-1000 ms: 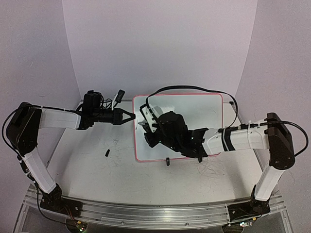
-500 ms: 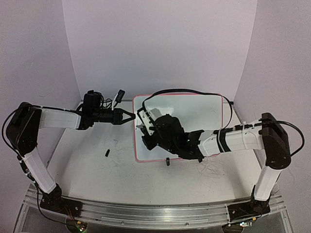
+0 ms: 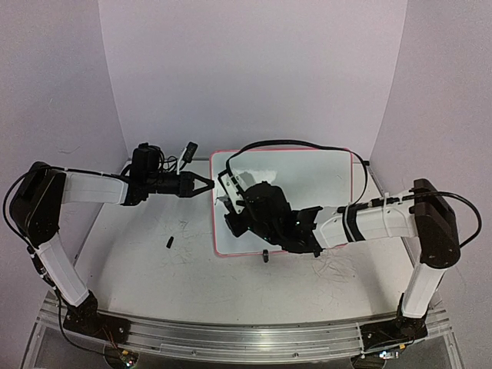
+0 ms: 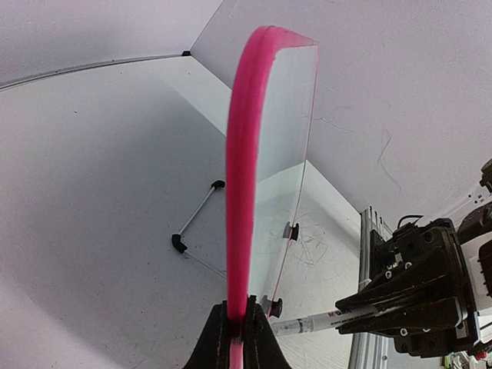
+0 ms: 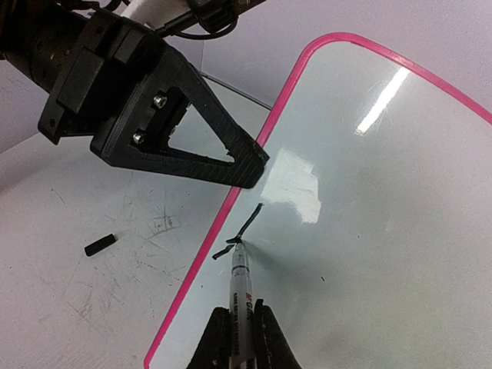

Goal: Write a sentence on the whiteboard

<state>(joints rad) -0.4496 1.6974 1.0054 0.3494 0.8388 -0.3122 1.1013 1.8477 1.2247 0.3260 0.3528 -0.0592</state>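
Hazards, listed from the left of the top view.

A small black cylinder (image 3: 169, 242), probably the marker cap, lies loose on the desk (image 3: 131, 265) at lower left of the board, well apart from both arms. No risk is judged here.

The left gripper (image 3: 206, 184), left of centre, has its fingers closed tight on the left rim of the whiteboard (image 3: 319, 175). The left wrist view shows the pink edge pinched between the two tips. The board stands propped on its clip feet (image 3: 265, 256) at the centre of the desk. The hold covers only a narrow strip of rim, so writing pressure may pivot or slide the board and distort the letters.

The right gripper (image 5: 240, 334), just right of the clamped rim, is closed on the marker (image 5: 241, 284). The tip touches the board beside the first strokes of the sentence (image 5: 246, 223), near the board's left edge.
- The two grippers work close together and may collide.
- Excess pressure may tip the board backwards.
- Insufficient pressure may break the line.
- A slanting path may run the text off the surface.
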